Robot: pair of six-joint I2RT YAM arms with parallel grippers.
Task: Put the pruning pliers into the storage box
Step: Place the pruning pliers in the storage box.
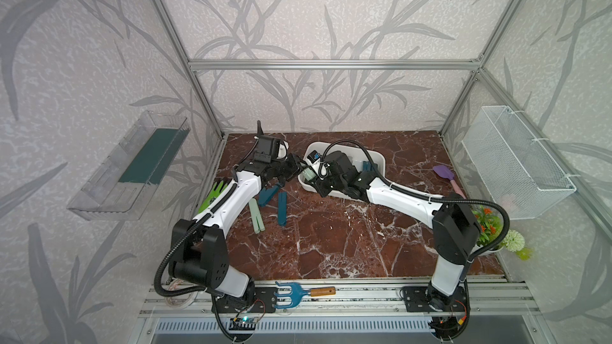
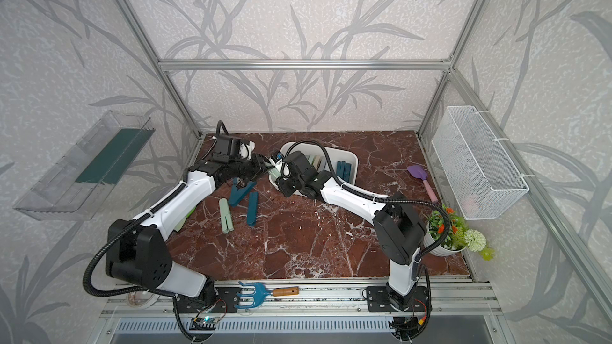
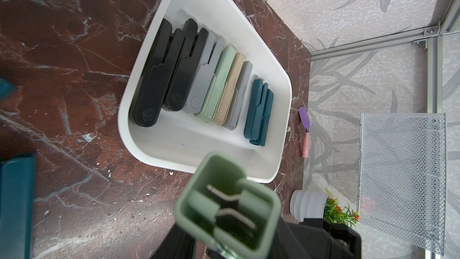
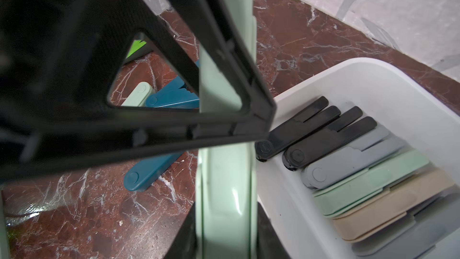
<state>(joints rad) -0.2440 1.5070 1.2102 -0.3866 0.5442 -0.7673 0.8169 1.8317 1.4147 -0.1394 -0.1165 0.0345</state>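
A mint green pruning pliers hangs just outside the left rim of the white storage box, spanning both grippers. My right gripper is shut on one end. The other end lies between the fingers of my left gripper; how tightly they press is unclear. Several black, grey, mint, beige and teal pliers lie side by side in the box. Two teal pliers and a mint one lie loose on the table under the left arm.
A green glove lies beside the left arm. A purple spatula rests right of the box, a flower pot behind the right arm. A blue hand rake sits on the front rail. Wire basket and clear bin hang on the walls.
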